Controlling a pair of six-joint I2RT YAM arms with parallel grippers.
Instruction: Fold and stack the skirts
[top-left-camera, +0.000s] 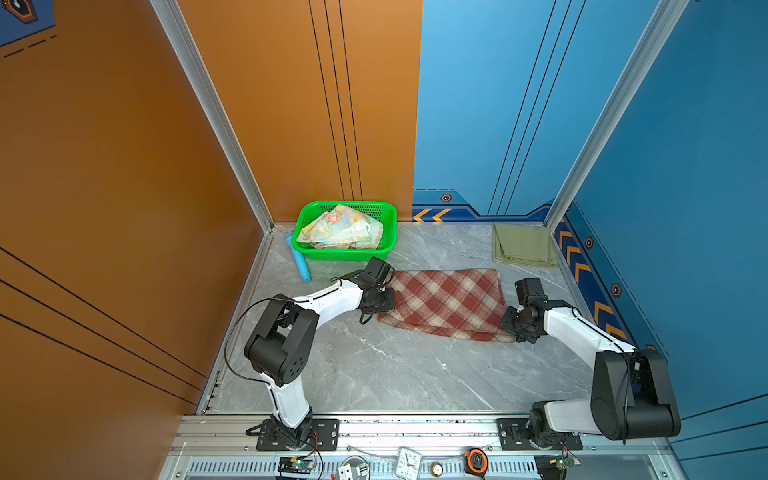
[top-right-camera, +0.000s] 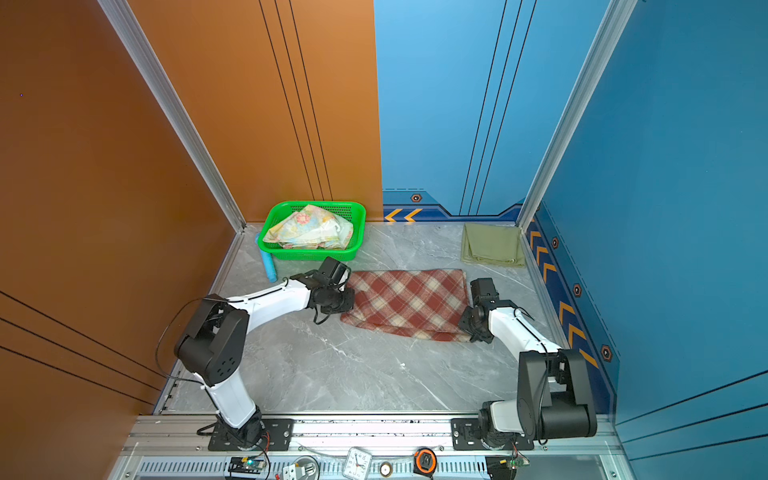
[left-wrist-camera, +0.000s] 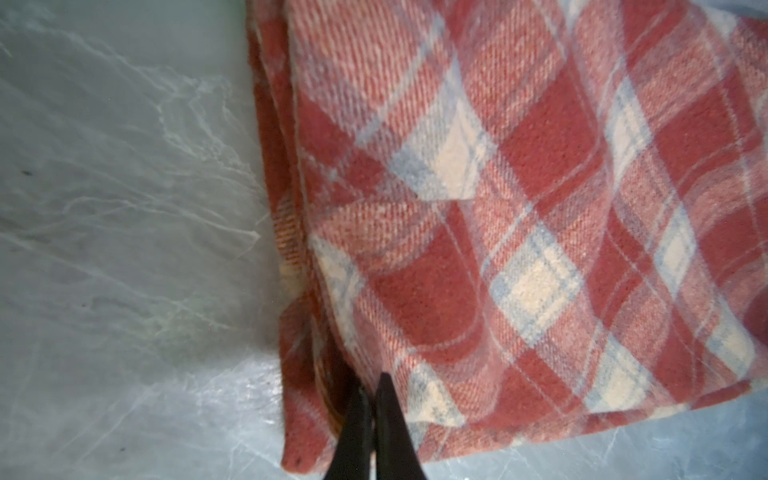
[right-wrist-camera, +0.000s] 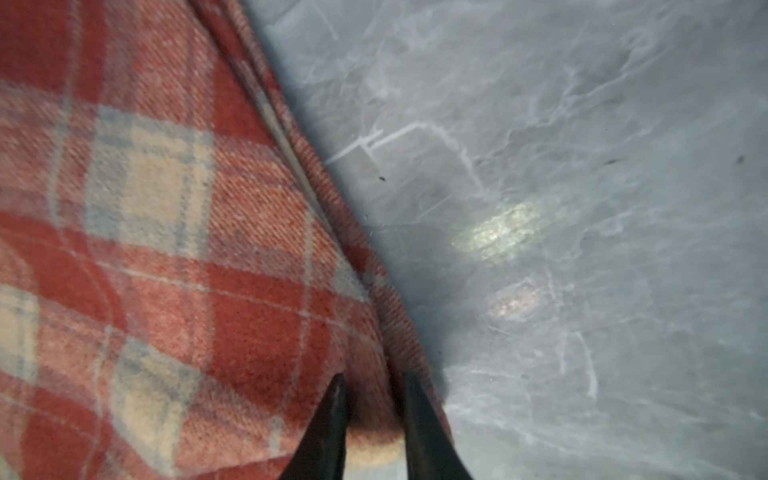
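– Left pincer (left-wrist-camera: 373, 382) first: what has it got?
– It is closed to a slit on the left short end of the plaid skirt (top-left-camera: 449, 303), seemingly pinching a layer. Right pincer (right-wrist-camera: 374, 376) is narrow too, clamped on a thick fold at the opposite end.
– So how does the cloth lie between them?
– Flat on the surface (top-left-camera: 374, 365), long axis running straight from one pincer to the other, each gripping near a front corner.
– And the stack?
– Olive skirt (top-left-camera: 523, 245) sits folded in the far right corner, well apart, nearer the right arm. Floral skirt (top-left-camera: 340, 228) lies bundled in the green basket (top-left-camera: 340, 252). I'd judge both ends must rise together and travel back-right.
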